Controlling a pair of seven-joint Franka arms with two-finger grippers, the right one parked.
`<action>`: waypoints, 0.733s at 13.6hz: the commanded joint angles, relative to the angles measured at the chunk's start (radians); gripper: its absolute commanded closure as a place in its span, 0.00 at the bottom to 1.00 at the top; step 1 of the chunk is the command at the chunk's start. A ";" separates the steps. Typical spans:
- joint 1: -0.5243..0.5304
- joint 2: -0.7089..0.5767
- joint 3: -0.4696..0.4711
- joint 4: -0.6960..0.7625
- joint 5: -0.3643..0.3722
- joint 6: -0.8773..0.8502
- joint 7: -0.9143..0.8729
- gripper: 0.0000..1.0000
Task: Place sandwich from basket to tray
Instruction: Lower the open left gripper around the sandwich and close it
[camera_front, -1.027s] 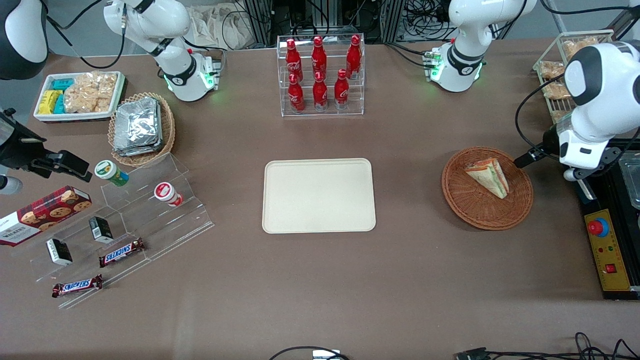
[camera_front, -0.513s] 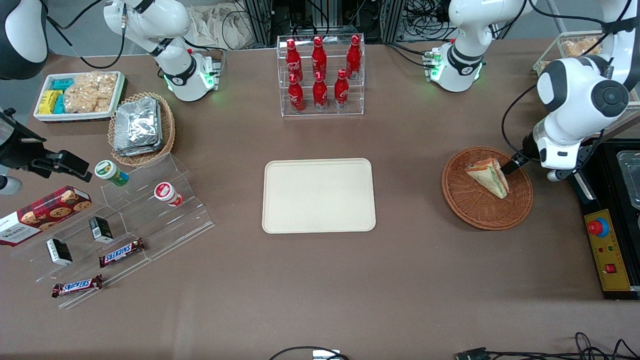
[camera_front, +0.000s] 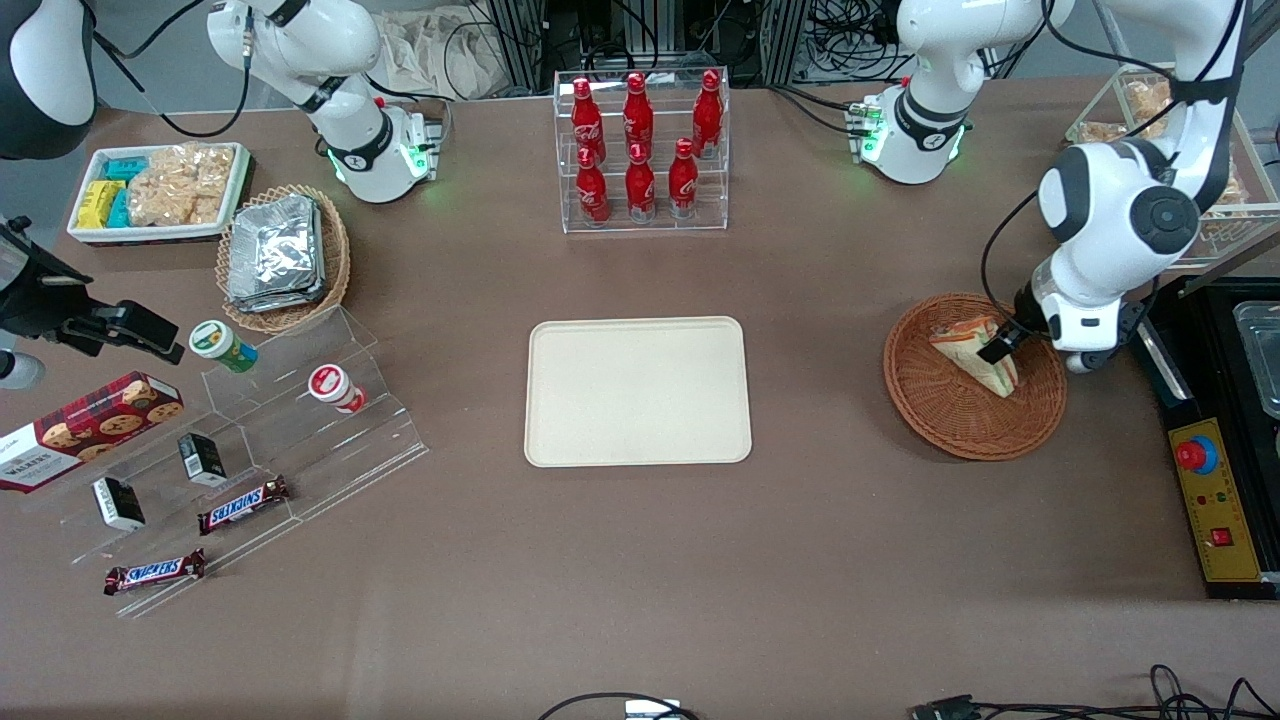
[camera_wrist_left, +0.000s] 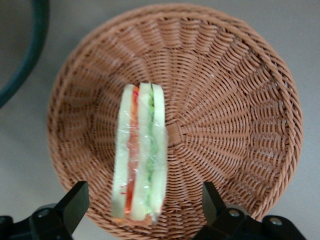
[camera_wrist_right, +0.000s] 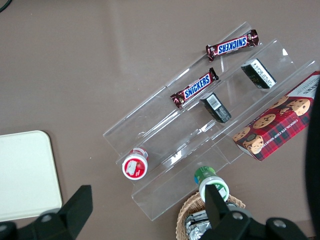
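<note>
Brown tabletop (camera_front: 850, 560); wicker basket (camera_wrist_left: 240, 100) holds sandwich (camera_wrist_left: 140, 155), centred between wide-open gripper (camera_wrist_left: 145, 210) jaws, ungrasped.

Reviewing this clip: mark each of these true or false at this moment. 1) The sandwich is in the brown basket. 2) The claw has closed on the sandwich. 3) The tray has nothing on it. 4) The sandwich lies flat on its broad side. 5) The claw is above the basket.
1) True: the sandwich sits in the brown basket.
2) False: the claw is open, its fingers apart on either side of the sandwich and not touching it.
3) True: the tray is bare.
4) False: it stands on edge, its filling layers facing up toward the wrist camera.
5) True: it hovers over the basket, above the sandwich.
</note>
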 joint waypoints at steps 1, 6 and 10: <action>-0.015 0.016 0.000 -0.022 0.008 0.047 -0.042 0.00; -0.013 0.056 0.001 -0.063 0.034 0.123 -0.044 0.00; -0.010 0.080 0.001 -0.069 0.061 0.141 -0.042 0.00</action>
